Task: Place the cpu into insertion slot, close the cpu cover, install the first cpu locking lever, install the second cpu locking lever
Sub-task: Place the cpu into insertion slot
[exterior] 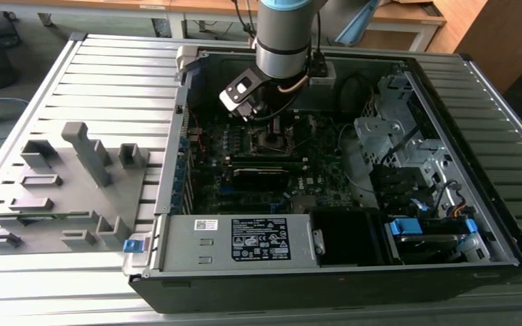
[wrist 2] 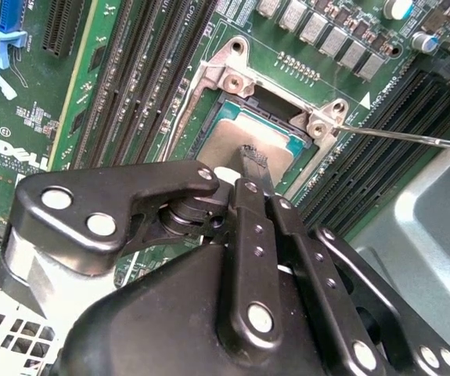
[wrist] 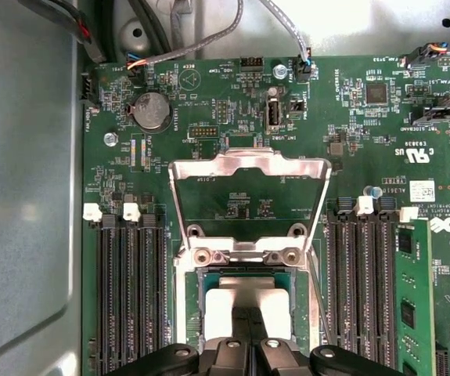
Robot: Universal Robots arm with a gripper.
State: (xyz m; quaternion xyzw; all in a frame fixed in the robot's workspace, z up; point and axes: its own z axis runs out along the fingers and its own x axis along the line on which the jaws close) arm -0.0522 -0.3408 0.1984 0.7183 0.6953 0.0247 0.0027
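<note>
Second wrist view showed the cpu [wrist 2: 240, 137] lying flat inside the insertion slot [wrist 2: 232, 78], its dull metal top about level with the silvery rim, so the seating step looked done. The end effector [wrist 2: 253, 157] hung right over the chip with its fingers drawn narrow and nothing gripped between them. The tip was on or just above the chip's top, and I could not tell which. In the first wrist view the cpu cover [wrist: 248, 162] stood swung up off the slot, its window framing bare green board, which left the socket free for a chip to go in from above. A locking lever [wrist 2: 412, 139] stuck out sideways as a thin rod, unlatched, as a raised cover required. Exterior view placed the arm upright inside the open computer case [exterior: 334, 288] on the slatted counter [exterior: 107, 68], reaching straight down to the board, likely to keep clear of the case walls
</note>
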